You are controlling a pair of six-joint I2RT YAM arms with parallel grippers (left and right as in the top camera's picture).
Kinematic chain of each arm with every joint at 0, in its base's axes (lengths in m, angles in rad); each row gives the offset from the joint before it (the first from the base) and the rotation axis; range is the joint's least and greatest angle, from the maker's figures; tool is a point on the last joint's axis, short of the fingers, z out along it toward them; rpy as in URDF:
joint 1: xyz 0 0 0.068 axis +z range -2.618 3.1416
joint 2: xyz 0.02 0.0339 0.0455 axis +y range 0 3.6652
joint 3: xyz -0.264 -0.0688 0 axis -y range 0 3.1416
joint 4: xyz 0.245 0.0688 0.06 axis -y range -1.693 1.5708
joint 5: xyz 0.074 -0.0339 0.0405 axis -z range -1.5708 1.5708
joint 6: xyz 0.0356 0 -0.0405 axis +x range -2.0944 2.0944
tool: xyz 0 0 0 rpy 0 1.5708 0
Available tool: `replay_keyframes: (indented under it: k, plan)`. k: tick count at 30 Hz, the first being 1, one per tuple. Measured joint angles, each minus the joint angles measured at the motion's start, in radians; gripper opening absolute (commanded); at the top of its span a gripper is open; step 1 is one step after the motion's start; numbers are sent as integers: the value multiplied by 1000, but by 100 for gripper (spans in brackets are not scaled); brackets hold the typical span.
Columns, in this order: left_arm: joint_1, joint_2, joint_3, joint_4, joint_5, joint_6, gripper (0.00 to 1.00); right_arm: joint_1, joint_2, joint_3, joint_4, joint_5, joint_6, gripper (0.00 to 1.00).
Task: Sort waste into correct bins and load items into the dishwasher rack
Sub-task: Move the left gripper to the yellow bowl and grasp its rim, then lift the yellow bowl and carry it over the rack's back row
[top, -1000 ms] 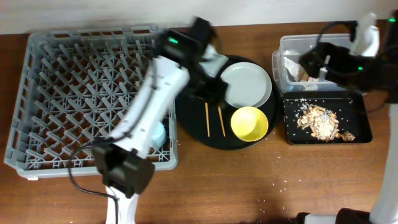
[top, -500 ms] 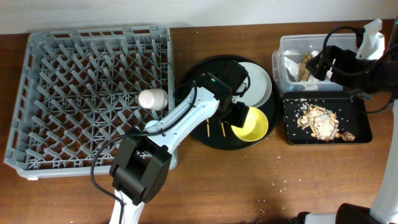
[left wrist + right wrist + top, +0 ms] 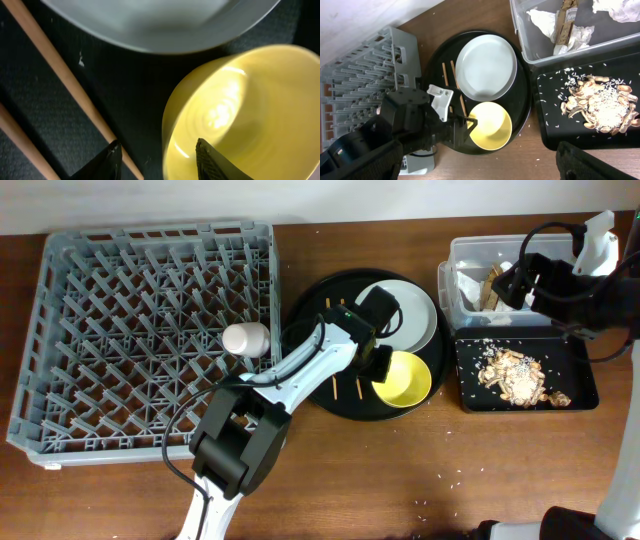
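My left gripper (image 3: 383,365) (image 3: 157,150) is open, one finger inside the small yellow bowl (image 3: 402,378) (image 3: 240,100) and one outside its rim. The bowl, the pale grey plate (image 3: 400,315) (image 3: 485,67) and two wooden chopsticks (image 3: 345,385) (image 3: 65,80) lie on a round black tray (image 3: 310,320). The white cup (image 3: 245,337) lies in the grey dishwasher rack (image 3: 120,380). The light blue cup is hidden. My right gripper (image 3: 510,280) (image 3: 485,165) is open and empty above the clear tub (image 3: 447,290), which holds white napkins (image 3: 542,20) and a brown wrapper (image 3: 563,25).
The shallow black rectangular tray (image 3: 580,350) in front of the tub holds tan food leftovers (image 3: 515,375) and rice grains. A few grains lie on the wooden table near its front edge. My left arm stretches from the front edge across the rack's right corner.
My left arm swung from the rack to the round tray, leaving the white cup in the rack, then closed in on the yellow bowl's rim. The right arm shifted slightly right.
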Motion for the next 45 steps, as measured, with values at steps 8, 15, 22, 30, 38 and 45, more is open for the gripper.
replay_keyframes:
  k: [8,15,22,30,38,45]
  plan:
    - [0,43,0,8,2,-21,7,0,0,0,0,0,0,99]
    - [2,51,34,-69,6,-19,1,0,0,0,0,0,-1,98]
    - [42,57,400,-393,-12,55,1,0,0,0,0,0,0,99]
    - [201,56,941,-667,-290,150,1,0,0,0,0,0,0,98]
    - [359,58,1056,-570,-703,183,1,0,0,0,0,1,0,99]
    - [352,142,1051,-463,-1106,210,0,0,0,0,0,0,0,99]
